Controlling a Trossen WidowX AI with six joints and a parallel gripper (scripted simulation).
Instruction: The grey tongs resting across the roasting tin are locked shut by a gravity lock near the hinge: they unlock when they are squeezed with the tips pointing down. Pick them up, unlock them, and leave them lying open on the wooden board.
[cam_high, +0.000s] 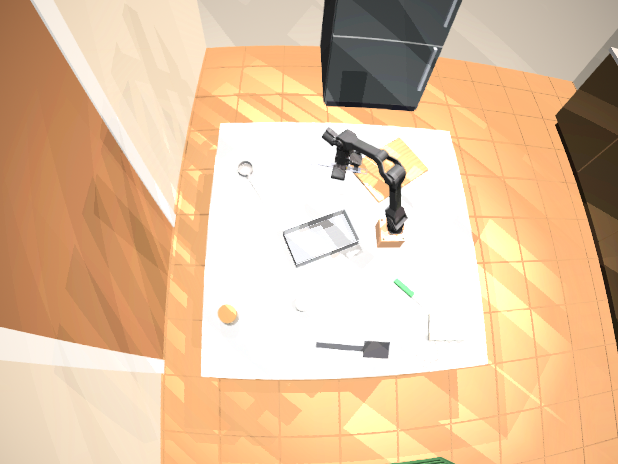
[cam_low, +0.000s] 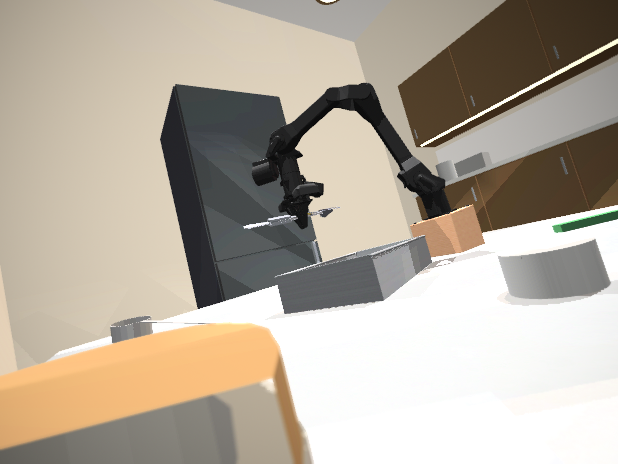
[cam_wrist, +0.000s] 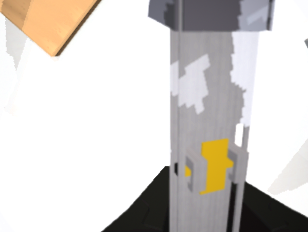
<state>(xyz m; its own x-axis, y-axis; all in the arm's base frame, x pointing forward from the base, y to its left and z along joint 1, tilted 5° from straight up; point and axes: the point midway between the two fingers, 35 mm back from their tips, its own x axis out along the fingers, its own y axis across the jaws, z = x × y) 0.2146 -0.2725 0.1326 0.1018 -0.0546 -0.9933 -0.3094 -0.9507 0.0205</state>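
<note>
The grey tongs (cam_high: 357, 170) (cam_low: 281, 218) (cam_wrist: 210, 85) are held in the air, nearly level, slightly tilted in the exterior view. My gripper (cam_high: 347, 167) (cam_low: 302, 220) (cam_wrist: 191, 174) points down and is shut on them around mid-length. A yellow piece between two grey lugs shows on them in the wrist view, with a dark grey block at the top. Whether they are locked cannot be told. The wooden board (cam_high: 412, 165) lies beside the tongs, partly under the arm in the top view. The roasting tin (cam_high: 290, 249) (cam_low: 330, 285) holds no tongs.
The arm stands on a wooden block (cam_high: 389, 242) (cam_low: 450, 232). A small strainer (cam_high: 245, 168) (cam_low: 131, 330), a green-handled tool (cam_high: 403, 288), an orange-topped container (cam_high: 227, 314) (cam_low: 150, 360), a white round item (cam_high: 301, 304), a dark spatula (cam_high: 376, 349) and a pale square item (cam_high: 446, 328) are around the table.
</note>
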